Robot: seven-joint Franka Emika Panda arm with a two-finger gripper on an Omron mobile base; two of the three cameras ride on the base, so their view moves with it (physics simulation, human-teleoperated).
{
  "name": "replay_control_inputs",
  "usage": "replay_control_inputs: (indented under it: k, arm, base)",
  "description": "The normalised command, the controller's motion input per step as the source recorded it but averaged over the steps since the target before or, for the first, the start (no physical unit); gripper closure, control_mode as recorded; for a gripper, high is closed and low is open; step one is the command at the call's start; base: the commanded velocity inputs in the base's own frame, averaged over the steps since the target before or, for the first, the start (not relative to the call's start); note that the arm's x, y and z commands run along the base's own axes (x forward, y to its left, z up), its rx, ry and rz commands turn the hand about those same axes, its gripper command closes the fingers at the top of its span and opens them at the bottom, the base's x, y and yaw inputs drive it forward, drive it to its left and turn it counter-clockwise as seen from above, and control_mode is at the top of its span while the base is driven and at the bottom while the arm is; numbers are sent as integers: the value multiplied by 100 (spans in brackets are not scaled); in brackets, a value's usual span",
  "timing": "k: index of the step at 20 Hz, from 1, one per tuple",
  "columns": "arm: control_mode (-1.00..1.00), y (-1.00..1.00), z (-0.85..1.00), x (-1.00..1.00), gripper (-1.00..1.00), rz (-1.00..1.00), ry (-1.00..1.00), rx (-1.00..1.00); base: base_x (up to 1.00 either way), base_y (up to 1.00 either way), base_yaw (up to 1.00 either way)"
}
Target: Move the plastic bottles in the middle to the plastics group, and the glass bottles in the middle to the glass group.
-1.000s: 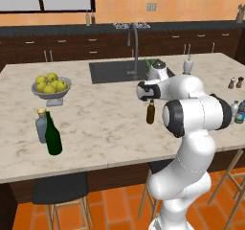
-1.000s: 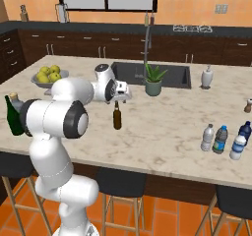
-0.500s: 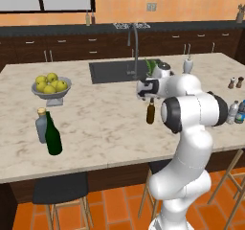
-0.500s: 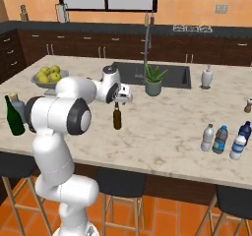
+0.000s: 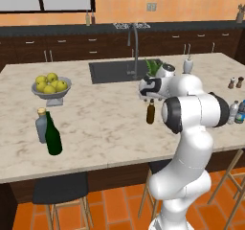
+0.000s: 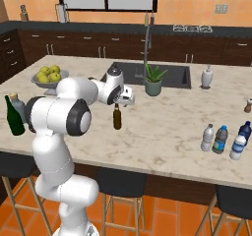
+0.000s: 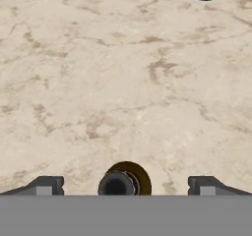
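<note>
One unlabelled brown bottle [image 6: 117, 117], upright

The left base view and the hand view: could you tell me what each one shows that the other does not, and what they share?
The left base view alone takes in the fruit bowl, the green bottle with the grey-blue bottle beside it, and the sink. The hand view alone looks straight down on the brown bottle, its mouth between the wide-open gripper fingertips. Both share that brown bottle, standing on the marble counter.
</note>
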Motion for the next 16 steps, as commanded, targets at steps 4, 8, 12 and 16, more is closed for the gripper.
replay_control_inputs:
  k: [4, 8, 12, 16]
  arm:
    - [-100, 8, -17, -3, -100, -1, -1, 0]
    - [-100, 17, -17, 7, 100, 0, -12, 0]
    - [-100, 2, -13, 3, 100, 3, -21, 0]
    - [-100, -1, -10, -18, 100, 15, -20, 0]
  base:
    - [0, 0, 0]
    - [0, 0, 0]
    - [0, 0, 0]
    - [0, 0, 0]
